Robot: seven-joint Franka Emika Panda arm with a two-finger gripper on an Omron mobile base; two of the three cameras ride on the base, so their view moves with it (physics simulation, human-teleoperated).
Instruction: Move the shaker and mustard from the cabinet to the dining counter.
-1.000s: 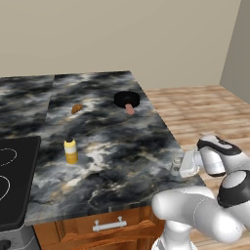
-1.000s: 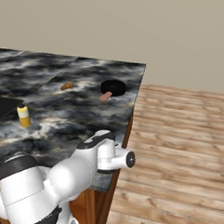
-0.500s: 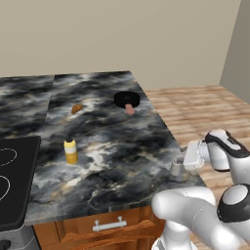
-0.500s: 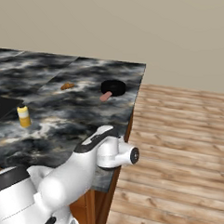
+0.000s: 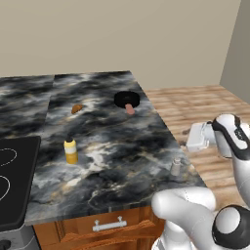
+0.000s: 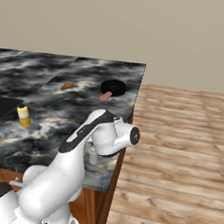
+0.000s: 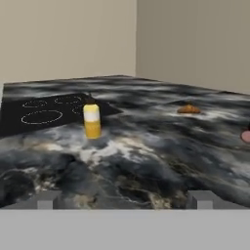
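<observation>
1. The shaker (image 5: pixel 176 166) is standing upright on the dark marbled bench (image 5: pixel 122 141), close to its near right corner; in the right base view it (image 6: pixel 93 156) is partly hidden behind the white arm.
2. The mustard (image 5: pixel 71 151) is standing upright on the same bench, well to the left of the shaker and just right of the black cooktop (image 5: pixel 14 180); it is also showing in the right base view (image 6: pixel 24 116) and the hand view (image 7: pixel 92 120).
3. The hand (image 5: pixel 199 137) is hanging just off the bench's right edge, above and slightly to the right of the shaker and apart from it.
4. In the hand view the two finger tips (image 7: pixel 48 200) are standing wide apart with only bench surface between them, so the hand is gaping and gripping nothing.
5. A black bowl (image 5: pixel 127 99) is sitting at the far right part of the bench, with a pinkish piece (image 5: pixel 129 108) lying at its near rim.
6. A small brown item (image 5: pixel 76 108) is lying to the left of the bowl; what it is I cannot tell.
7. A wooden drawer front (image 5: pixel 110 227) with a short pale handle is showing under the near edge of the bench.
</observation>
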